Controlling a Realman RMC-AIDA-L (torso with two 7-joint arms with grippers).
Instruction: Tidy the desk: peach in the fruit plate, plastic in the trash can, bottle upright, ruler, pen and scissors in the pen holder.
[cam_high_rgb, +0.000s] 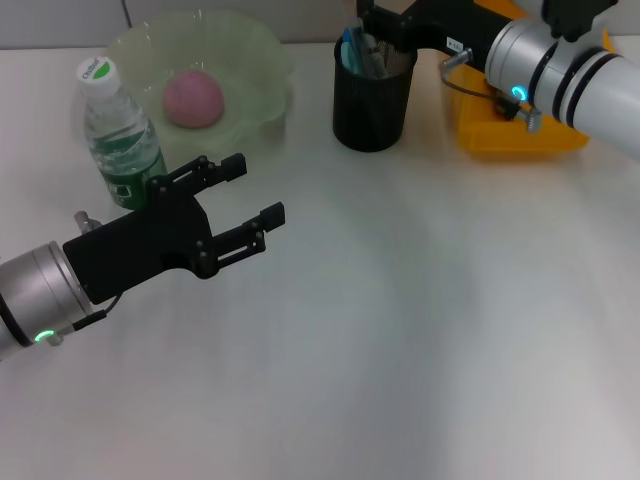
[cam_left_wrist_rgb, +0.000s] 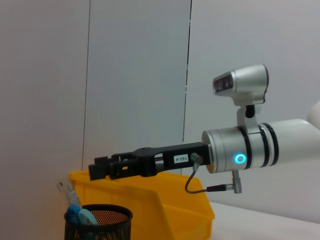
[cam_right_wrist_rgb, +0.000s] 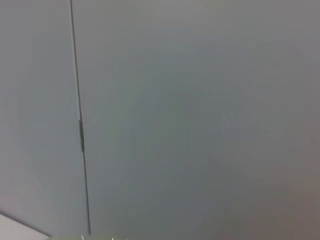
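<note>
- The left gripper (cam_high_rgb: 250, 195) hovers over the desk (cam_high_rgb: 400, 330), arm reaching in from the left edge, fingers spread with nothing between them, just beside the bottle (cam_high_rgb: 118, 135).
- The bottle stands upright near the plate (cam_high_rgb: 250, 50), which holds the peach (cam_high_rgb: 193, 98).
- The holder (cam_high_rgb: 372, 100) stands right of the plate, the blue scissors (cam_high_rgb: 352, 48) poking out of it.
- The right gripper (cam_left_wrist_rgb: 107, 168) stretches level above the holder, in front of the yellow bin (cam_high_rgb: 520, 135); it is released.
</note>
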